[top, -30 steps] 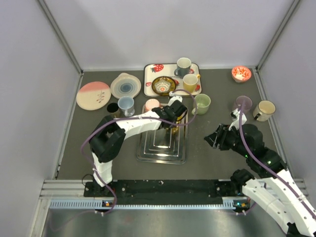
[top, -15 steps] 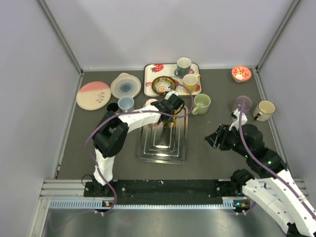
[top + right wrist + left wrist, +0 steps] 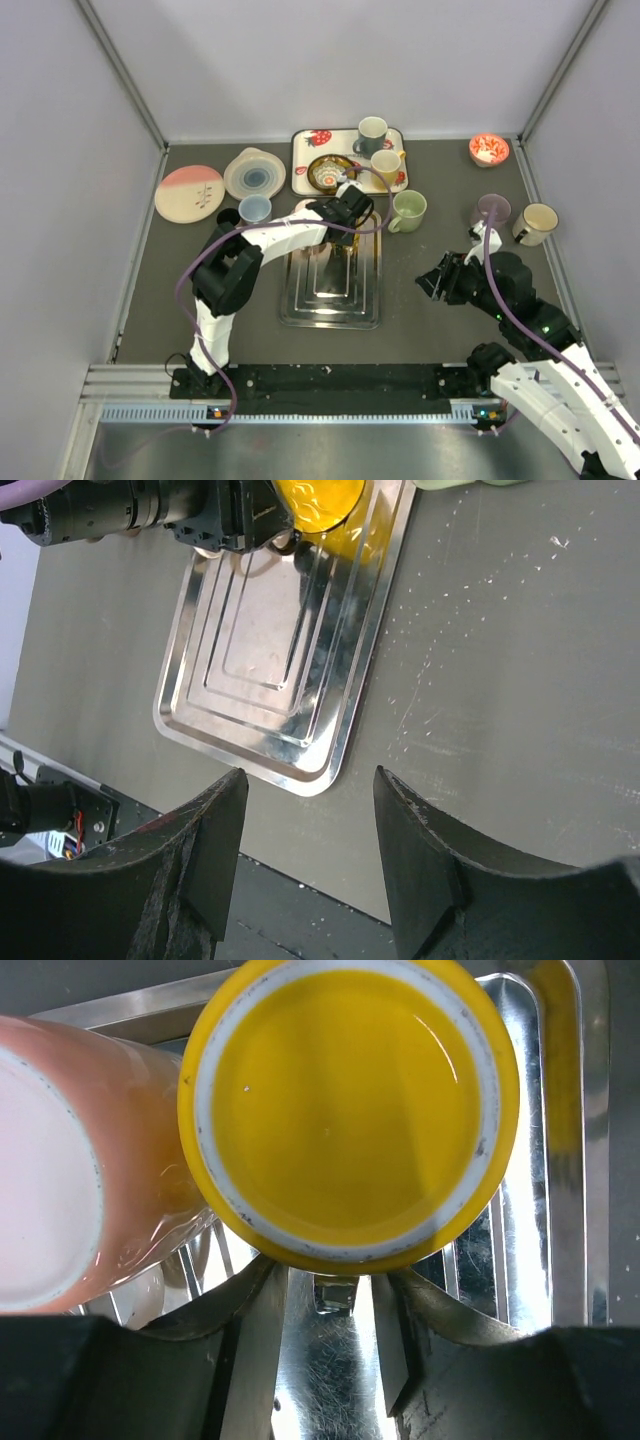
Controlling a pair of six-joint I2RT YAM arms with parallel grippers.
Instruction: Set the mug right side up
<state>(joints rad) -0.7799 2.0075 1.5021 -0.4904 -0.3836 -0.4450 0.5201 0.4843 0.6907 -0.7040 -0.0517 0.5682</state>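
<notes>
Where our left pincer (image 3: 330, 1278) hangs over the steel tray (image 3: 545, 1190), its two fingers (image 3: 262, 1345) stand apart and clamp nothing. Between their tips we make out a small dim shape. It may be the mug's handle, though that spot is too dark for us to be sure.

Just ahead of the tips the yellow mug (image 3: 345, 1110) stands on the tray with its mouth down, so we look straight down onto its yellow base and pale foot ring. Its near edge overlaps the fingertips in our wrist view. Ahead and to the left of this pincer a pink cup (image 3: 60, 1190) sits close against the mug's side; we cannot tell whether the two touch.

Our right pincer (image 3: 310, 777) is held above the grey table (image 3: 500, 700), its fingers apart with nothing between them. Ahead of it and to its left the tray lies flat on the table. At the tray's far end, well apart from this pincer, we see the mug with the left pincer right beside it.
</notes>
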